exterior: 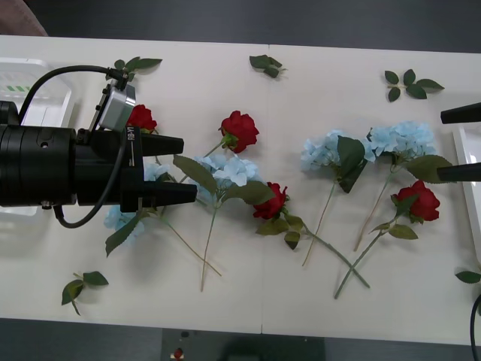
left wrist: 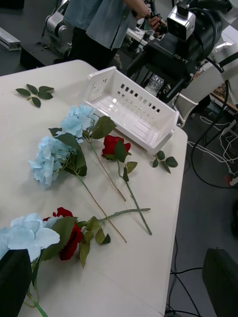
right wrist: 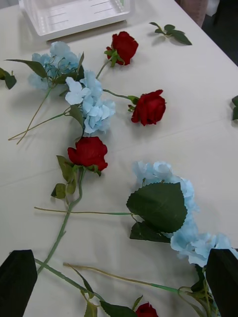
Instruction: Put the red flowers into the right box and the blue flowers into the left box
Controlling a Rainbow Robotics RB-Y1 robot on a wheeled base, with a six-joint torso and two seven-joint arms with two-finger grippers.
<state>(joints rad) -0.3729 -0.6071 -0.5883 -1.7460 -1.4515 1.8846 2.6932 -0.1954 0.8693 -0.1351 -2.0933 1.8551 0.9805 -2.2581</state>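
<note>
Several red flowers lie on the white table: one by my left gripper, one at the middle, one nearer the front and one at the right. Blue flowers lie among them, one just off the left fingertips and a pair to the right. My left gripper hovers open over the left flowers, holding nothing. At the right edge my right gripper is open and empty beside the right box. The left box stands at the far left.
Loose green leaf sprigs lie at the back, back right, front left and right edge. Long stems cross near the front. Bare table runs along the front edge.
</note>
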